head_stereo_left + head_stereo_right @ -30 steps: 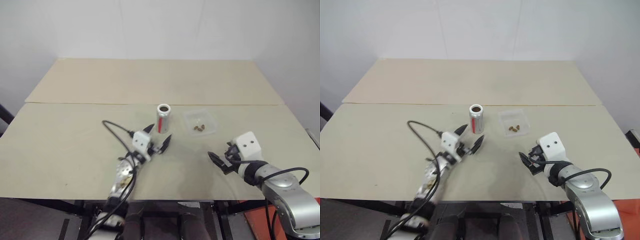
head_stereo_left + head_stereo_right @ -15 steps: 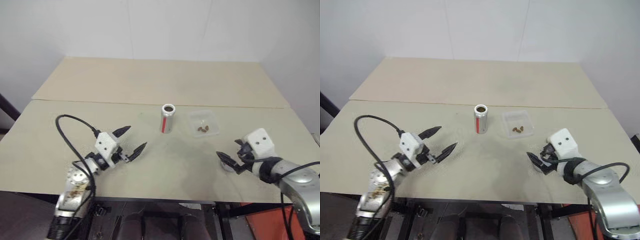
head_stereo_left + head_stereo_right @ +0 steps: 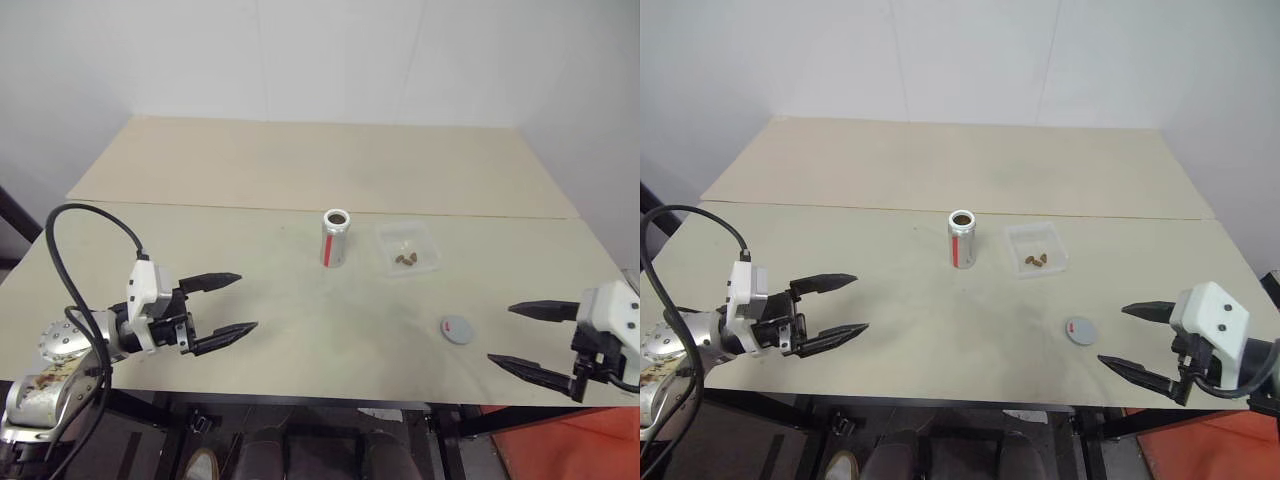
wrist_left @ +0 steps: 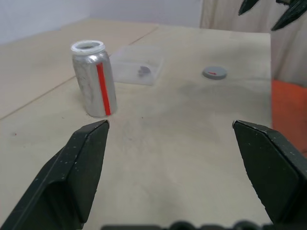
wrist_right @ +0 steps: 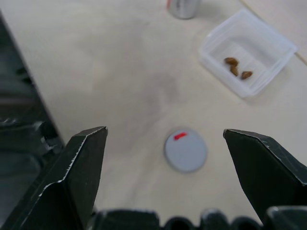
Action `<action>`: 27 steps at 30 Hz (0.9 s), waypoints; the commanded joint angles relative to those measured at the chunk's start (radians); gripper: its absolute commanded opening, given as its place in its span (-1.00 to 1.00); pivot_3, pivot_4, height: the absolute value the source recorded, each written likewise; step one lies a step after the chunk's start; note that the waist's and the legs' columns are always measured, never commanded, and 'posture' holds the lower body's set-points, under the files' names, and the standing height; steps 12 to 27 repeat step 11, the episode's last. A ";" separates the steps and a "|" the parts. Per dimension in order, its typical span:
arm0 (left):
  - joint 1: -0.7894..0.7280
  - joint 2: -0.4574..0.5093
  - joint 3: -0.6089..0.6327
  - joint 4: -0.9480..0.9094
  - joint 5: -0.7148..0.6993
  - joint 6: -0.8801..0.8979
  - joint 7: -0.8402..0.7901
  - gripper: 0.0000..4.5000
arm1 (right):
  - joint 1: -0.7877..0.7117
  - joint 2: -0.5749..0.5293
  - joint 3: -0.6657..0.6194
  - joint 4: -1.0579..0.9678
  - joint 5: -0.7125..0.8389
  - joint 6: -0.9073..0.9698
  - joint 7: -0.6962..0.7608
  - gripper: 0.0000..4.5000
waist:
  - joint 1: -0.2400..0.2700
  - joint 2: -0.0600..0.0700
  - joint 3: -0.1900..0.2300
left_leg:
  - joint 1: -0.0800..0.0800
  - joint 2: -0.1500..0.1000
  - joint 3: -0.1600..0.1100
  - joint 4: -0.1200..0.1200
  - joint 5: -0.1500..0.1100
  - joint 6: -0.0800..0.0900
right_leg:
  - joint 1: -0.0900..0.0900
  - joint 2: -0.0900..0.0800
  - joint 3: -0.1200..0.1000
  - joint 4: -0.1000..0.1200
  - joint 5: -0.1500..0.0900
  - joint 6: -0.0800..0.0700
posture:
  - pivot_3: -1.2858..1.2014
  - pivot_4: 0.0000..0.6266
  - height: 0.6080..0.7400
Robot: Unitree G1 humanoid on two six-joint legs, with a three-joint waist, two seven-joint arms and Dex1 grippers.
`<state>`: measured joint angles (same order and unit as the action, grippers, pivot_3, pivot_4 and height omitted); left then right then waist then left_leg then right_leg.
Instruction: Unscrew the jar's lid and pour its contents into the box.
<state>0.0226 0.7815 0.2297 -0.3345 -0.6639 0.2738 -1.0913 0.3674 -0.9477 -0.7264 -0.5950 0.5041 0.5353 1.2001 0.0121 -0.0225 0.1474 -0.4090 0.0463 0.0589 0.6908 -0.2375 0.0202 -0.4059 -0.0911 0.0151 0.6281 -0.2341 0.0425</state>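
Note:
The jar (image 3: 336, 238) stands upright and lidless at mid-table, silvery with a red stripe. Just right of it is the clear box (image 3: 420, 240), with a few brown pieces of the contents (image 3: 405, 259) inside. The grey lid (image 3: 456, 329) lies flat on the table, nearer the front and right of the box. My left gripper (image 3: 248, 302) is open and empty at the front left, pointing level towards the jar from well short of it. My right gripper (image 3: 500, 333) is open and empty at the front right, a little right of the lid, which lies between its fingers (image 5: 86, 167) in the right wrist view.
Two pale tabletops meet at a seam (image 3: 200, 206) behind the jar. A black cable (image 3: 70, 215) loops over my left arm. An orange patch of floor (image 3: 540, 455) shows past the table's front right edge.
Both arms have drawn back and apart: the left one away from the jar to the front left, the right one to the right, uncovering the lid. Both grippers stayed open.

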 commanded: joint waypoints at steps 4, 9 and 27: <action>0.033 0.003 0.050 -0.079 0.006 0.024 0.068 0.99 | -0.016 -0.048 -0.059 0.029 0.027 -0.013 0.037 1.00 | -0.001 0.000 0.000 | 0.002 0.000 0.001 -0.001 0.000 0.000 | 0.000 0.000 0.000 0.000 0.000 -0.001 | 0.03 -0.52 1.00; 0.041 -0.007 0.055 -0.080 0.023 0.023 0.108 0.99 | -0.076 -0.075 -0.001 0.066 0.013 -0.039 0.026 1.00 | -0.001 -0.001 0.000 | 0.003 0.000 0.002 -0.003 0.000 0.000 | 0.000 0.000 0.001 0.000 -0.001 -0.002 | 0.03 -0.52 1.00; 0.043 -0.006 0.059 -0.086 0.023 0.026 0.117 0.99 | -0.095 -0.074 0.022 0.078 0.013 -0.043 0.018 1.00 | -0.001 -0.001 0.001 | 0.003 0.000 0.002 -0.004 0.000 0.000 | 0.000 0.000 0.001 -0.001 -0.001 -0.002 | 0.03 -0.52 1.00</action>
